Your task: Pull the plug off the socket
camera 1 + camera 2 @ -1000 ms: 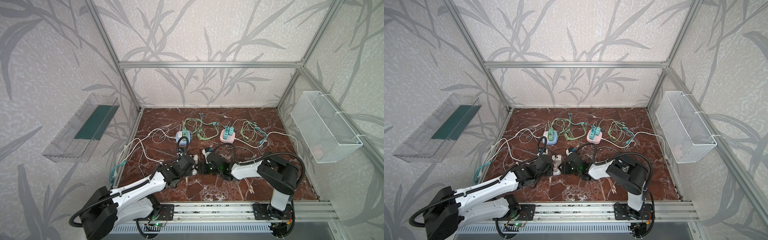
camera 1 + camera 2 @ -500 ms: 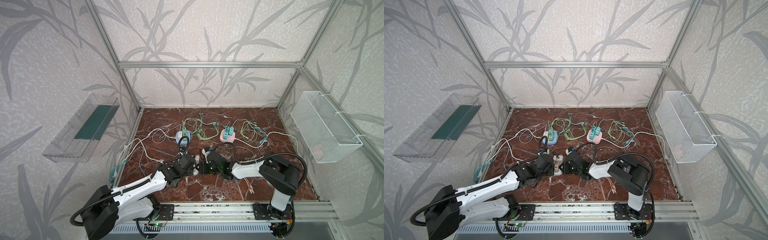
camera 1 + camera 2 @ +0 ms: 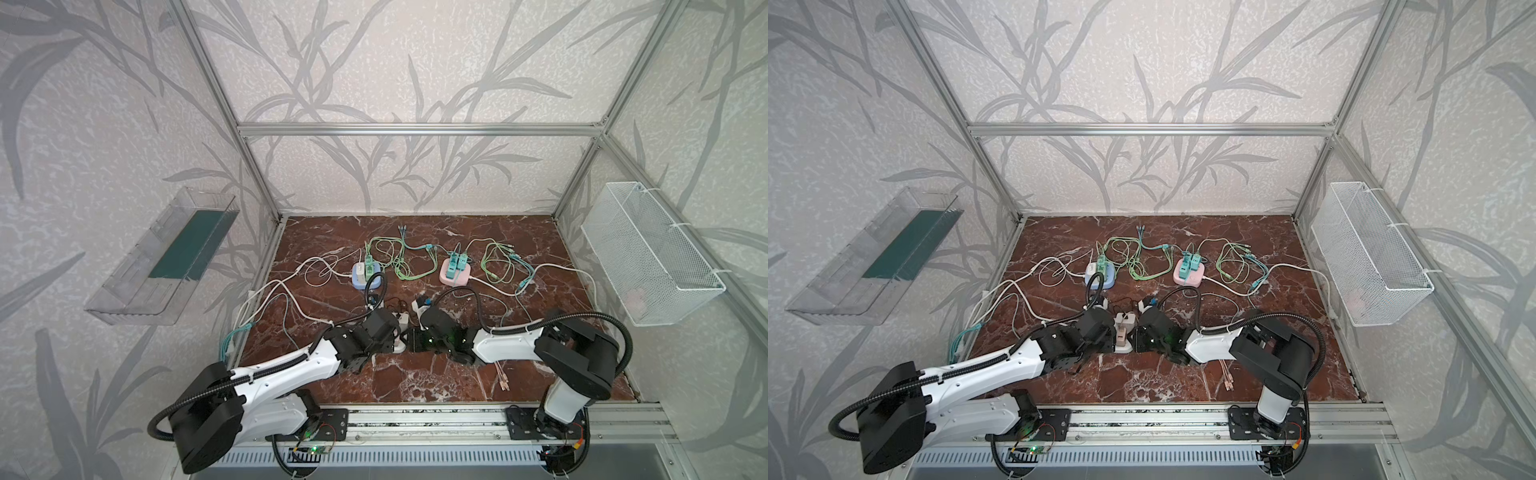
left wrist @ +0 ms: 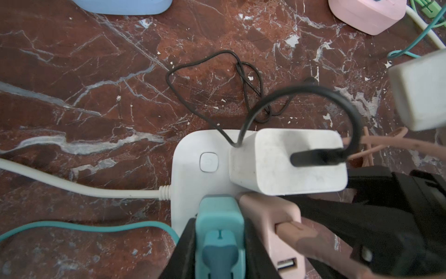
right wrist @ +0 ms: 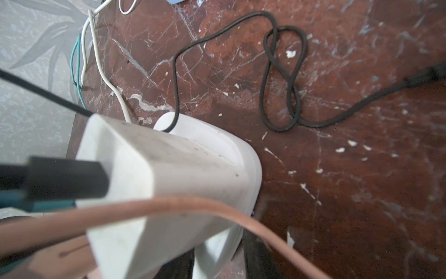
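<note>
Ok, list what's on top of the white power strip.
On the white power strip you can see a power button, a white adapter with a black cable, a teal plug and a pink adapter. The sockets beneath them are covered.

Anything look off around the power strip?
The black cable lies twisted in a figure-eight loop on the marble beside the white power strip; a pull could snag it. A pink cable crosses in front of the white adapter in the right wrist view. Nothing looks broken.
</note>
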`<action>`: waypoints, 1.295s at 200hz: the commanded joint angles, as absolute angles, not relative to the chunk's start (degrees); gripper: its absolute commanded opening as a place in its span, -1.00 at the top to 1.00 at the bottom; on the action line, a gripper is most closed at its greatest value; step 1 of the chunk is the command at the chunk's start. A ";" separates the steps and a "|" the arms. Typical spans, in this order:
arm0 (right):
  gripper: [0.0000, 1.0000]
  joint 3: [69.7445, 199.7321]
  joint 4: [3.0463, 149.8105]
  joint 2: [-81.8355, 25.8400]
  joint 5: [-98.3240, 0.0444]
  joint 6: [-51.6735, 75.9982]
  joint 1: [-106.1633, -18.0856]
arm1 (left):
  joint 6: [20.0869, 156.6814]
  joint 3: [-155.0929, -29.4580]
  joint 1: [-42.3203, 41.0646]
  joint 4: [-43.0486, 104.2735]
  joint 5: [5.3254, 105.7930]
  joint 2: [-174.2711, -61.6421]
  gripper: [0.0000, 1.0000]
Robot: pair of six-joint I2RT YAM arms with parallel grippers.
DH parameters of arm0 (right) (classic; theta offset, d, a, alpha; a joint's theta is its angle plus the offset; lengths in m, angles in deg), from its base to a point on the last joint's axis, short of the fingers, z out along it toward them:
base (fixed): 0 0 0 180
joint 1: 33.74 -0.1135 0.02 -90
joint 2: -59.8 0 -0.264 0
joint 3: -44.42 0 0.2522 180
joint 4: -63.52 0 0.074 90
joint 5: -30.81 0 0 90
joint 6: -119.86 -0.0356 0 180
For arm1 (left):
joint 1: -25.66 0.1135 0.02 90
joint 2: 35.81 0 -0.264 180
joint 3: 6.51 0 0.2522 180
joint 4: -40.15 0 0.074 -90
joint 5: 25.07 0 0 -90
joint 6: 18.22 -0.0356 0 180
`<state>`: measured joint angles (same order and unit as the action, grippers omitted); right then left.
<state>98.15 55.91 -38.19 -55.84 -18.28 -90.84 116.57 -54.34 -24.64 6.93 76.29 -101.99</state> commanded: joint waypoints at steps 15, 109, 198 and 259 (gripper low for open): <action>0.32 94.40 63.51 -38.73 -57.24 -17.40 -91.33 | 118.15 -58.54 -27.93 11.63 75.39 -101.41 0.84; 0.30 90.83 65.71 -32.60 -59.19 -16.34 -90.25 | 117.57 -60.18 -31.87 11.50 76.55 -108.35 0.84; 0.23 90.05 68.93 -34.20 -59.58 -14.63 -89.20 | 117.38 -60.85 -32.52 13.67 77.01 -105.41 0.84; 0.20 90.27 70.29 -33.76 -58.96 -12.90 -87.88 | 116.76 -62.03 -33.31 11.92 72.81 -111.11 0.85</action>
